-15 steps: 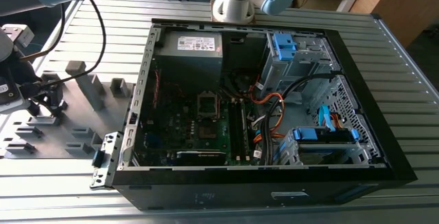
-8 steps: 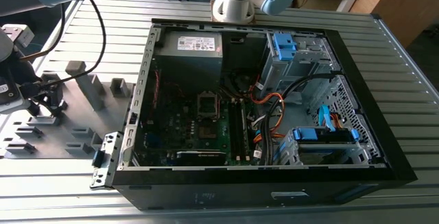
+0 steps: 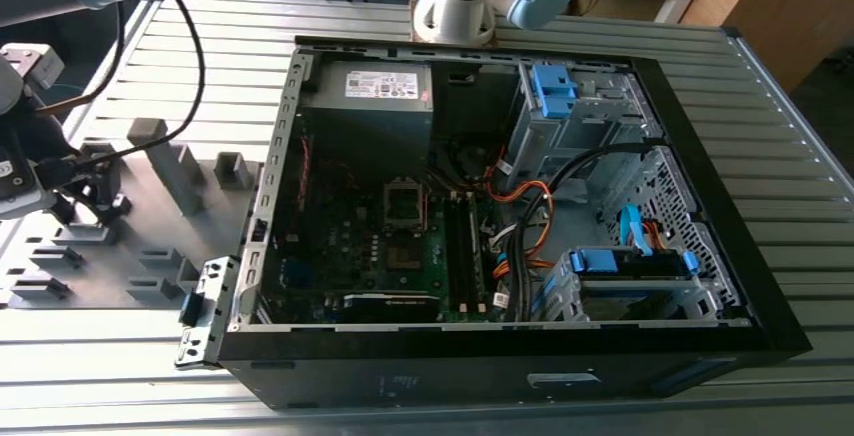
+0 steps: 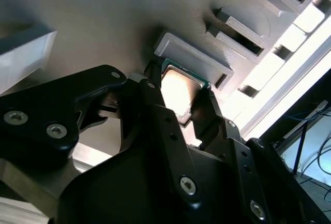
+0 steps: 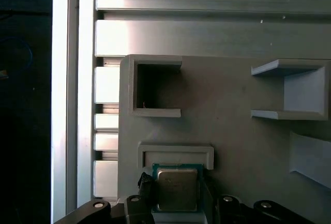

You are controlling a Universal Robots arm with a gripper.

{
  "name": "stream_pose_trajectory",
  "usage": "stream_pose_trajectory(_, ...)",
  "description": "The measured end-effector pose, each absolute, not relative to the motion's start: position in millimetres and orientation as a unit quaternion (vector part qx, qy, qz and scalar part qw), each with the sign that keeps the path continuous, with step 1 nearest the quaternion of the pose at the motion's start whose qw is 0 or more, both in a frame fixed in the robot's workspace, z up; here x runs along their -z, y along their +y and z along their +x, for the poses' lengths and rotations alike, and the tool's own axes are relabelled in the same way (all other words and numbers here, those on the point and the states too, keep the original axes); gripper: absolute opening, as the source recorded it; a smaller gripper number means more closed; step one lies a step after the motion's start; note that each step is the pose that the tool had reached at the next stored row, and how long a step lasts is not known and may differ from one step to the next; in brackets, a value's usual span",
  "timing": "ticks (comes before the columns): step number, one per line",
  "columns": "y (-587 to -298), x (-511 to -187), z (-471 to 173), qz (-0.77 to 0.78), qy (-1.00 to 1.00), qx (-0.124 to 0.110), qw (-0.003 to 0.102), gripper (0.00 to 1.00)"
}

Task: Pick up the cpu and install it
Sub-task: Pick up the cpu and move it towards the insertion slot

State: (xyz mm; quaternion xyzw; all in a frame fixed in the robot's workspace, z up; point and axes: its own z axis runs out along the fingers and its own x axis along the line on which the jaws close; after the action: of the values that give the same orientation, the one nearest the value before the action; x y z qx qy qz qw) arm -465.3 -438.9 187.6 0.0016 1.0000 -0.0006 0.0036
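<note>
1. Two black fingers (image 4: 160,115) are pinching the cpu (image 5: 177,189) by opposite edges, spread only to its width.
2. One free cpu edge is sitting just beside a raised U-shaped holder (image 5: 176,154) on the grey fixture plate (image 5: 232,105); whether the chip is touching the plate, I cannot tell.
3. Bare plate is lying open between that holder and a square pocket (image 5: 155,89).
4. Plate's outer edge is running along the slatted tabletop (image 5: 108,38).
5. Well apart, toward the exterior view's right, an open computer case (image 3: 467,366) is lying on the tabletop.
</note>
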Motion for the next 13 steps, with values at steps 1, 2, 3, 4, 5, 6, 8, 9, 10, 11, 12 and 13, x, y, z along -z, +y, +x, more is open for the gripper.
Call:
stream_pose_trajectory(1, -438.9, -188.9, -465.3, 0.002, 1.000, 0.001, 0.004, 0.47)
stream_pose_trajectory(2, -438.9, -190.1, -465.2, 0.002, 1.000, 0.001, 0.004, 0.47)
stream_pose_trajectory(3, -438.9, -191.3, -465.2, 0.002, 1.000, 0.001, 0.004, 0.47)
stream_pose_trajectory(4, -438.9, -192.4, -465.2, 0.002, 1.000, 0.001, 0.004, 0.47)
stream_pose_trajectory(5, -438.9, -193.4, -465.2, 0.002, 1.000, 0.001, 0.004, 0.47)
stream_pose_trajectory(6, -438.9, -193.6, -465.2, 0.002, 1.000, 0.001, 0.004, 0.47)
stream_pose_trajectory(8, -438.9, -193.6, -465.2, 0.002, 1.000, 0.000, 0.004, 0.47)
stream_pose_trajectory(9, -438.9, -193.7, -465.2, 0.002, 1.000, 0.001, 0.004, 0.47)
stream_pose_trajectory(10, -438.9, -193.7, -465.2, 0.002, 1.000, 0.001, 0.004, 0.47)
stream_pose_trajectory(11, -438.9, -193.7, -465.2, 0.002, 1.000, 0.000, 0.004, 0.47)
stream_pose_trajectory(12, -438.9, -193.7, -465.2, 0.002, 1.000, 0.001, 0.004, 0.47)
stream_pose_trajectory(13, -438.9, -193.7, -465.2, 0.002, 1.000, 0.000, 0.004, 0.47)
